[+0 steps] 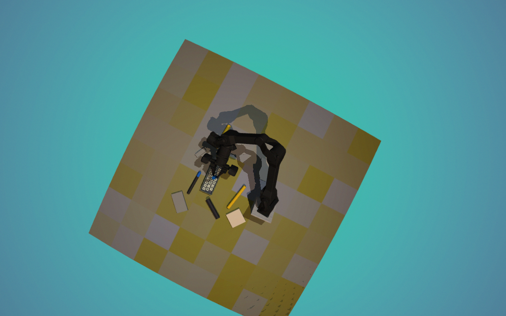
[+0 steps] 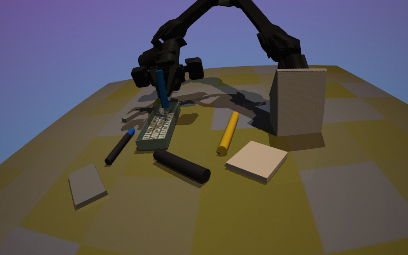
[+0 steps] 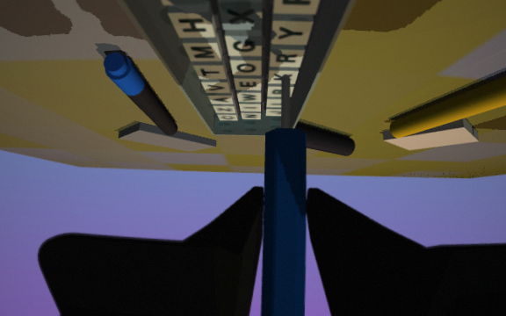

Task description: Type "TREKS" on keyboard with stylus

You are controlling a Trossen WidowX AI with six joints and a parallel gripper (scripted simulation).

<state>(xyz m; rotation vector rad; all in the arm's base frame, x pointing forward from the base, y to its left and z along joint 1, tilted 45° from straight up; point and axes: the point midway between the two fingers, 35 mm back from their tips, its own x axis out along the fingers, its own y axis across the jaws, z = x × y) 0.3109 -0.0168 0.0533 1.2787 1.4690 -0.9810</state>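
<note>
The jaws [image 2: 162, 91] are closed on the blue stylus [image 1: 214, 177] [image 2: 162, 90] [image 3: 285, 219], so the pick-up, 1 part of the job, is done. The stylus points down over the keyboard [image 1: 207, 192] [image 2: 151, 145] [image 3: 244, 128] on the desk [image 1: 215, 251] [image 2: 249, 215] [image 3: 367, 88], its thin tip in front of the right-hand row near the K key [image 3: 280, 78] in the wrist view. Whether the tip touches a key, I cannot tell. All 5 letters of the word, T, R, E, K and S, need a press, and nothing in view shows which of them are already typed. Being near K may mean the 4th letter is in hand, with S left after it, but that is a guess. Keeping the stylus gripped to the end also remains.
</note>
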